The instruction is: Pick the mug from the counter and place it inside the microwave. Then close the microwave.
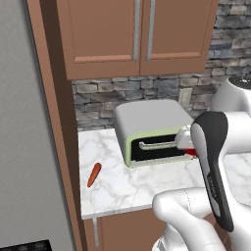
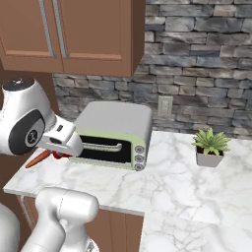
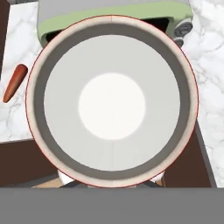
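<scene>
Hand (image 2: 61, 150) clamped on the mug (image 3: 111, 100), raised above the counter (image 1: 127, 181); a rim-only grip may slip during transfer.

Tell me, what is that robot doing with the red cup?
The robot's gripper is shut on the mug, a small red one with a white inside, and holds it up in front of the toaster oven, above the counter. The hand view looks straight down into the mug. An orange carrot lies on the counter to the left, and a little potted plant stands off to the right.
</scene>
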